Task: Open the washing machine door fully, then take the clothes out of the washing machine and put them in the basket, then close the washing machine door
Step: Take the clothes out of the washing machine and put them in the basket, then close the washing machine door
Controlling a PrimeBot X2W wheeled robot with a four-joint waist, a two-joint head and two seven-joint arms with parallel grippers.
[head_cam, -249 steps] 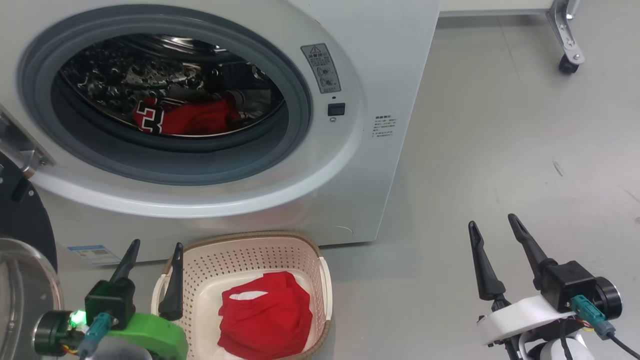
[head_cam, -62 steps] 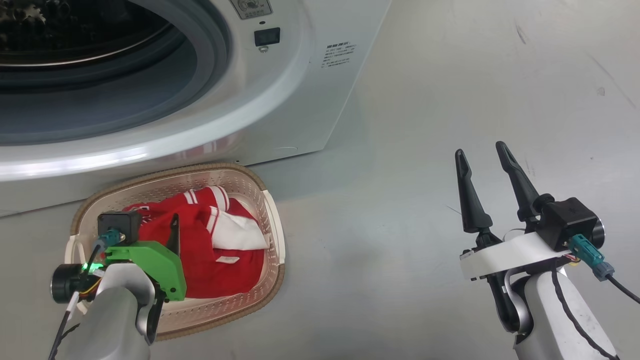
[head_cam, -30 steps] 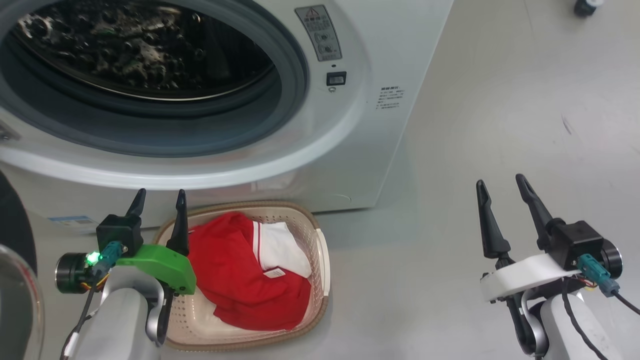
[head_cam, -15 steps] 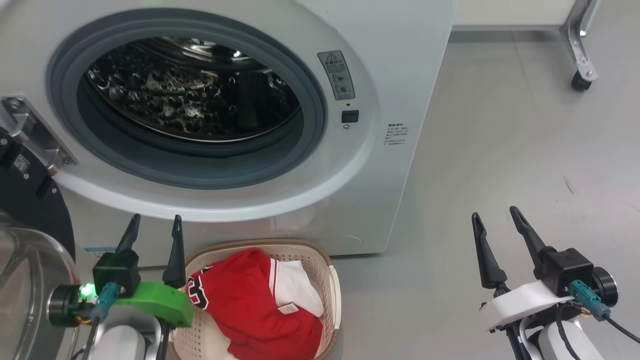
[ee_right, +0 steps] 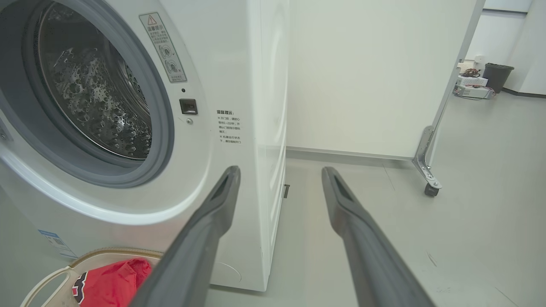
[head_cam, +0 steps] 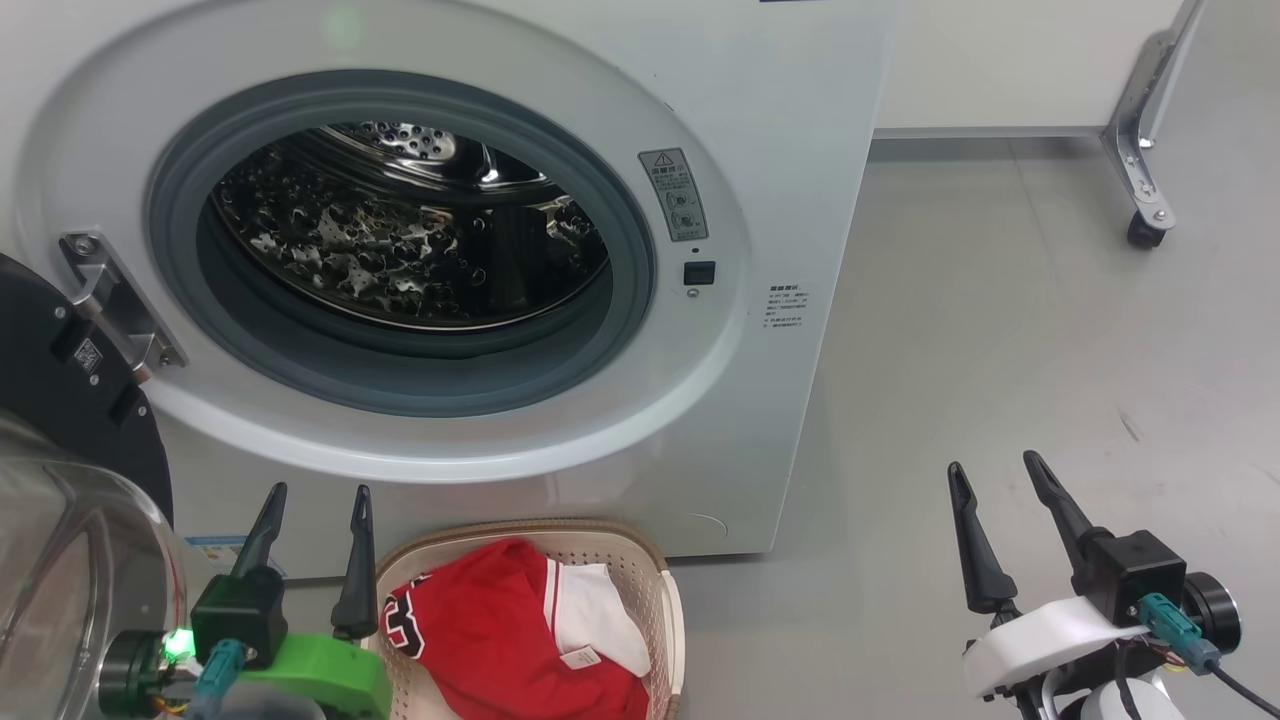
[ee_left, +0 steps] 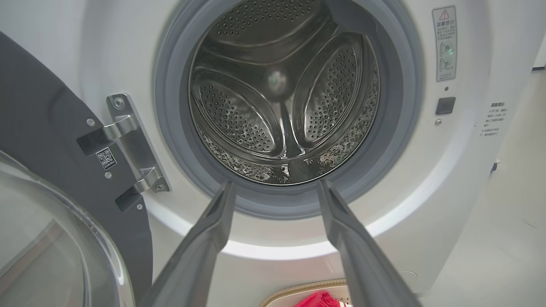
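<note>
— Grey floor runs out to the right of the washing machine, I see. How does its door stand?

— The washing machine door is swung wide open to the machine's left. It hangs on the metal hinge with its clear glass bowl facing outward. Inside the grey gasket the perforated steel drum glints.

— And the clothes?

— The clothes, red with a white part and a small tag, lie heaped in the basket. It sits on the floor at the machine's foot, below the round opening.

— What about the grippers?

— The left gripper hovers before the machine's lower front, beneath the hinge side. Its fingers are spread wide with nothing between them. The right gripper hangs over the floor well off the machine's right side, its fingers likewise apart and empty.
</note>
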